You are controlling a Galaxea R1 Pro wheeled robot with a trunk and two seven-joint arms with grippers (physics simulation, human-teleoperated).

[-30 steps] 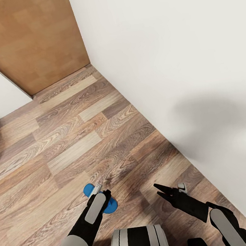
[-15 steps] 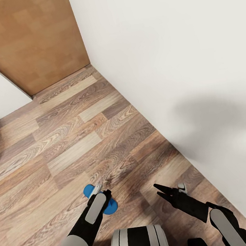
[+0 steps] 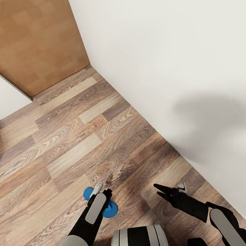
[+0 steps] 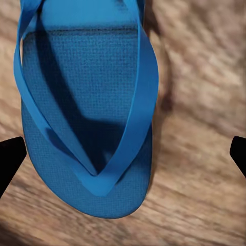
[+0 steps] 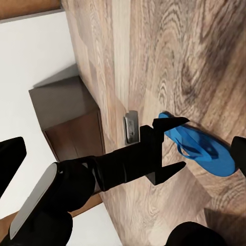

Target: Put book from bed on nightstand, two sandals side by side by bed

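While the left claw (image 3: 102, 193) hangs wide open right over a blue sandal (image 4: 87, 118) on the floor (image 3: 82, 136), the right claw (image 3: 160, 191) sits released near the wall (image 3: 168, 55).

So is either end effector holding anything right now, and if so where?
Nothing held. The left end effector hangs open over the sandal lying on the floor; the right end effector is open and empty.

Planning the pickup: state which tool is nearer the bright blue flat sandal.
Left. The left tool hangs open directly above the bright blue flat sandal; the right tool is off to its side, apart.
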